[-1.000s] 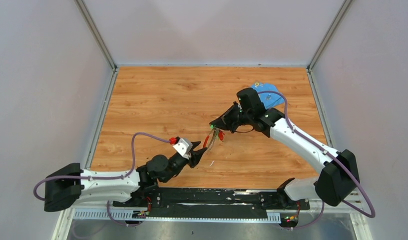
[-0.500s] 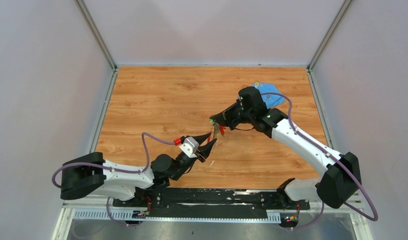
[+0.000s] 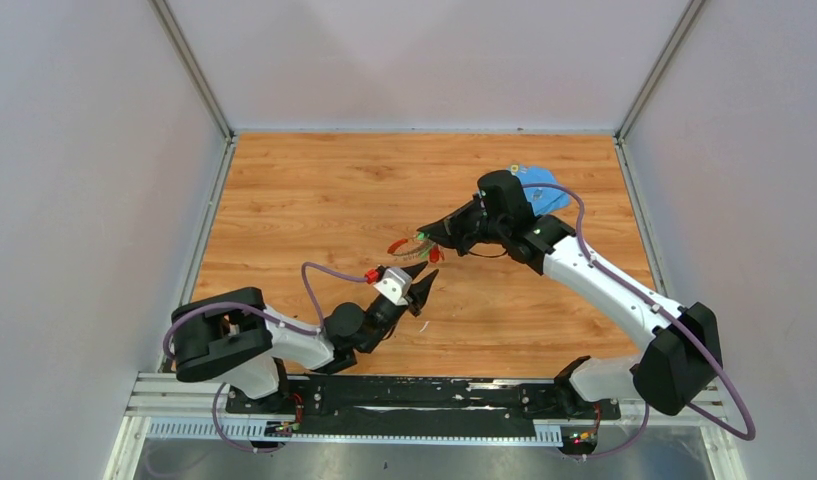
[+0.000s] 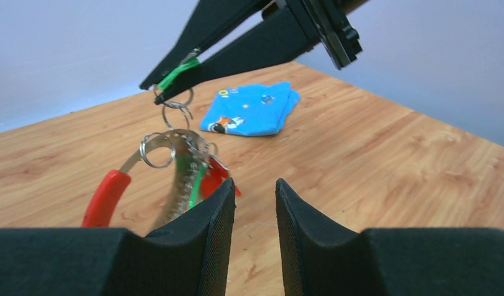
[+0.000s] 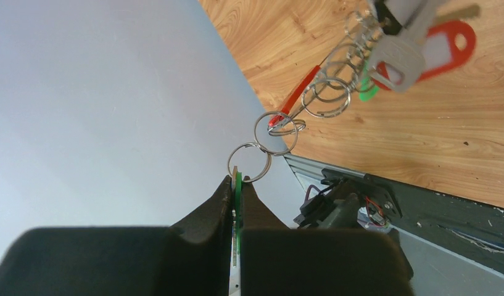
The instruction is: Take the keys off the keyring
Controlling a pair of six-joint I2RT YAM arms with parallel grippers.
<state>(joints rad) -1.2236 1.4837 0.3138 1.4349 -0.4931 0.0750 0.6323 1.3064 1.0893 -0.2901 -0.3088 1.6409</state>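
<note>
My right gripper (image 3: 422, 237) is shut on a green-headed key (image 5: 238, 185) and holds it above the table. A chain of small split rings (image 5: 276, 132) hangs from that key to the keyring (image 4: 169, 185), a thin ring with a red sleeve (image 4: 105, 197). Several silvery keys (image 5: 397, 46) and a red tag (image 5: 443, 43) dangle from it. The keyring (image 3: 409, 245) hangs just left of the right fingertips. My left gripper (image 4: 254, 182) is open and empty, its left finger right beside the hanging keys (image 4: 190, 176). In the top view the left gripper (image 3: 424, 285) sits just below the bunch.
A blue flat piece (image 3: 544, 190) lies at the back right of the wooden table (image 3: 304, 200), behind the right arm; it also shows in the left wrist view (image 4: 252, 111). The metal rail (image 5: 360, 203) at the table's near edge shows in the right wrist view.
My left arm has reached forward and right, bringing its gripper up under the bunch. The keyring has swung up and to the left of the right gripper.
</note>
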